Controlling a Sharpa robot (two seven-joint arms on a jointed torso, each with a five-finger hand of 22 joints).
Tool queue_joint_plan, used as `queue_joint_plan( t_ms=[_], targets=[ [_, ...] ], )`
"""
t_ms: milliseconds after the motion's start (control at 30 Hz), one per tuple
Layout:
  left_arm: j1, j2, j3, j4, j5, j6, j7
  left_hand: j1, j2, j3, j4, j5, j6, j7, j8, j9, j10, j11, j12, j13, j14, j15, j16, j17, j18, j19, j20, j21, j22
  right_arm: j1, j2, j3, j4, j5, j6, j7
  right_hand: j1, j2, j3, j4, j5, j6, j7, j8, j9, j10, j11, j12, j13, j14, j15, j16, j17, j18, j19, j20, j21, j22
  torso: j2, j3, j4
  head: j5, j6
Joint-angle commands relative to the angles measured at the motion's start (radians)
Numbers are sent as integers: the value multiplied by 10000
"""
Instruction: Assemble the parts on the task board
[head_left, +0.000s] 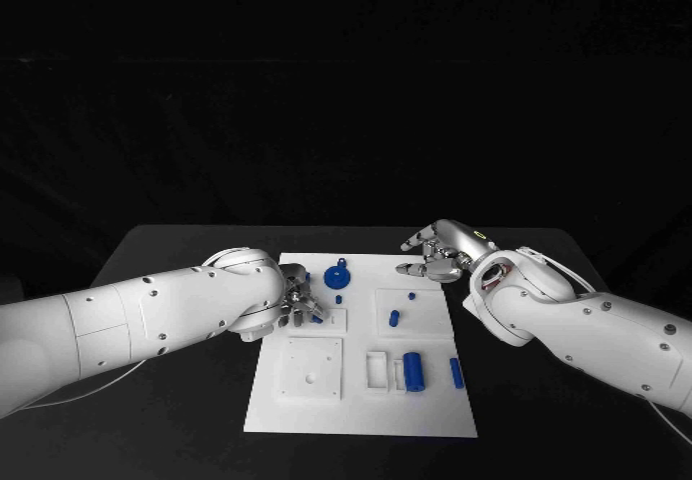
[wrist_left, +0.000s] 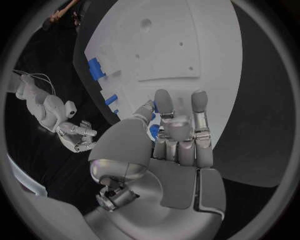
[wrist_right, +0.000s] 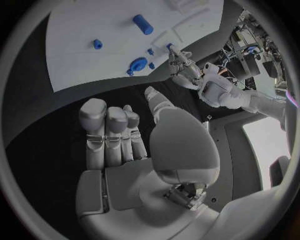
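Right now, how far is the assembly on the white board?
It looks early. Several blue parts lie loose on the task board: a large cylinder, a slim peg and a round piece. The left hand is over the board's left side, a small blue part at its fingertips. The right hand holds nothing. Most placing remains.

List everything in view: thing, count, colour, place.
Table: one, black, under everything.
Task board: one, white, mid-table between the arms.
Round part: one, blue, board's far edge.
Cylinder: one, blue, large, near right of the board.
Rod: one, blue, slim, right of the cylinder.
Small parts: several, blue, around the board's middle.
Left hand: one, silver, over the board's left edge; whether it holds a part is unclear.
Right hand: one, silver, at the board's far right corner, holding nothing.
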Motion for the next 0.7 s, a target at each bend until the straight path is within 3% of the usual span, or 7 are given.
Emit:
queue_joint_plan(
  t_ms=[33, 400, 700],
  targets=[
    [-29, 33, -12, 20, -22, 104, 27, -97, -132, -75, 158, -61, 2701, -1228, 53, 2411, 497, -90, 98, -171, 11, -47, -53, -11, 62, 20, 67, -24, 182, -13, 6, 7, 0, -8, 57, 11, -124, -25, -27, 48, 83, 46, 3, -35, -6, -51, 0, -84, -34, 40, -28, -74, -6, 195, 480, 8, -49, 968, -3, -3, -5, -9, -10],
    [-31, 50, -12, -18, -5, 82, 34, -319, -372, -387, 501, -520, 2718, -1235, 33, 2422, 495, -93, 150, -329, 2, -52, -82, -60, 54, 31, 60, -39, 183, -20, 7, 10, -6, -7, 33, 16, -124, -25, -27, 48, 83, 46, 3, -35, -6, -51, 0, -84, -34, 40, -28, -74, -6, 195, 480, 8, -49, 968, -3, 2, -4, -36, 1],
    [-32, 30, -12, -38, -4, -9, 14, -396, -513, -500, 668, -582, 2705, -1230, 15, 2421, 495, -86, 151, -402, -23, -56, -125, -148, 55, 21, 64, -65, 181, -22, 2, 13, 0, -2, -59, 28, -106, -30, -31, 45, 151, 36, 4, -36, -6, -33, -4, -67, -24, 43, -29, -76, -6, 194, 489, 6, -33, 974, -3, -2, -3, -51, 18]
  ],
)
